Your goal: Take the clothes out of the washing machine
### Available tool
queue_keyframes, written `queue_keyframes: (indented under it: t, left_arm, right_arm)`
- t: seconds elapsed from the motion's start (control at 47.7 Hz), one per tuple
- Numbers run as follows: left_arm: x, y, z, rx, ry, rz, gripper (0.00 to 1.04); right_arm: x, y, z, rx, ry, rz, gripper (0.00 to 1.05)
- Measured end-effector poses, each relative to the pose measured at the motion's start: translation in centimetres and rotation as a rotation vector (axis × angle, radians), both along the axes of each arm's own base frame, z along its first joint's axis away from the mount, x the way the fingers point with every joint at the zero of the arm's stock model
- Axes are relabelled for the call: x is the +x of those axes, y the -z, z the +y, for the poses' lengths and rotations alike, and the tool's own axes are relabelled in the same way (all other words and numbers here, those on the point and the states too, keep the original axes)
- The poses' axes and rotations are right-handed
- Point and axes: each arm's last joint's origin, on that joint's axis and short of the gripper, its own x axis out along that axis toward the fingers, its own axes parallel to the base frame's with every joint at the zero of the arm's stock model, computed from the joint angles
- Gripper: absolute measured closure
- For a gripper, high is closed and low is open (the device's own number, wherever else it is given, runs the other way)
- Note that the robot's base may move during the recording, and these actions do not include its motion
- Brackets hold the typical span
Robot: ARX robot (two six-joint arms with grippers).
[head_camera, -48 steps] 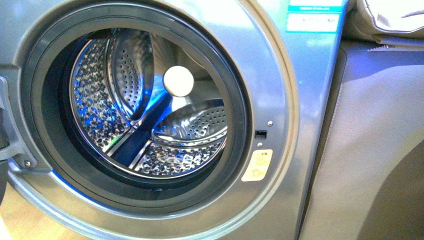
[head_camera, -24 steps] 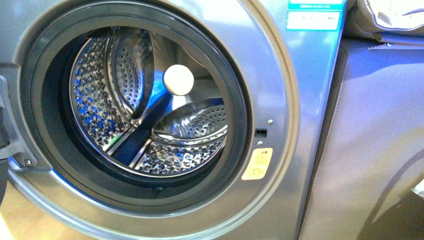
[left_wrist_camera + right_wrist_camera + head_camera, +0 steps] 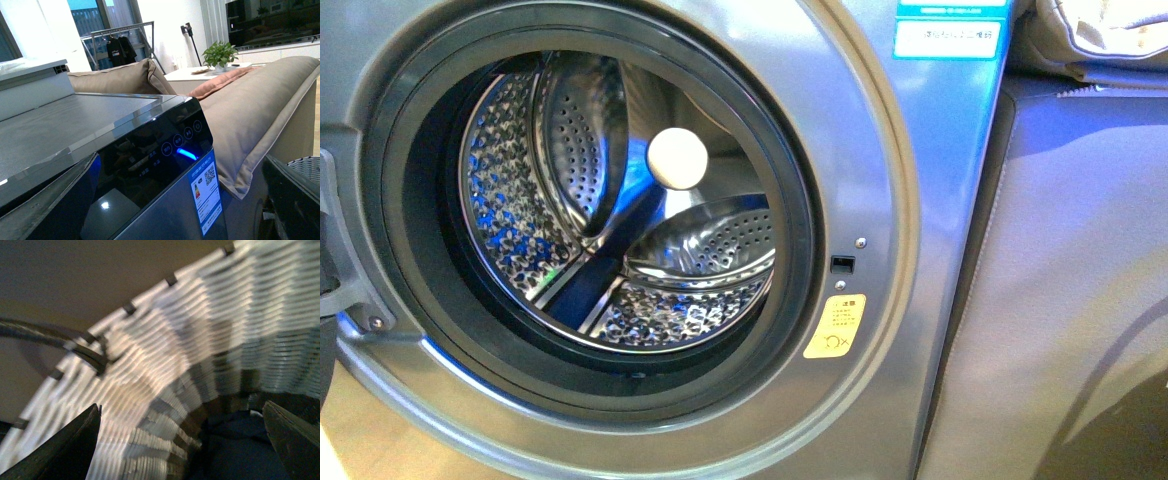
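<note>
no shift; clothes [image 3: 235, 450] (in basket [image 3: 165, 370]) between right jaws

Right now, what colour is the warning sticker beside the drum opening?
Orange-yellow with dark print; the warning sticker shows best in the front view, on the washing machine front panel.
</note>
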Motion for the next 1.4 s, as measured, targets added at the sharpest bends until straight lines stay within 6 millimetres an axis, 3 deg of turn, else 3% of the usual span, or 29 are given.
queue_keyframes:
  t: [0.084, 0.377, 0.545, 0.839, 1.048, 1.09, 1.174, 1.405]
  left_arm:
    - [0.0, 0.0, 0.0, 0.0, 0.0, 0.0, 0.07]
    - [0.0, 0.0, 0.0, 0.0, 0.0, 0.0, 0.07]
    - [0.0, 0.0, 0.0, 0.0, 0.0, 0.0, 0.07]
    - [0.0, 0.0, 0.0, 0.0, 0.0, 0.0, 0.07]
    - [0.0, 0.0, 0.0, 0.0, 0.0, 0.0, 0.07]
    - [0.0, 0.0, 0.0, 0.0, 0.0, 0.0, 0.07]
    - [0.0, 0.0, 0.0, 0.0, 0.0, 0.0, 0.07]
    - [0.0, 0.0, 0.0, 0.0, 0.0, 0.0, 0.07]
  right_arm:
    - [-0.5, -3.7, 1.0, -0.009, -0.037, -0.111, 0.08]
    - [-2.5, -12.5, 5.2, -0.106, -0.162, -0.457, 0.08]
    - [-4.7, -14.7, 9.2, -0.123, -0.262, -0.613, 0.08]
    - [-8.3, -14.0, 14.1, -0.156, -0.327, -0.763, 0.08]
    - [-11.1, -11.4, 16.5, -0.293, -0.237, -0.809, 0.09]
    - [-11.6, -10.7, 16.9, -0.327, -0.172, -0.678, 0.18]
    - [-12.9, -7.3, 17.1, -0.386, -0.164, -0.46, 0.38]
    - [-13.6, -5.2, 17.1, -0.416, -0.17, -0.441, 0.83]
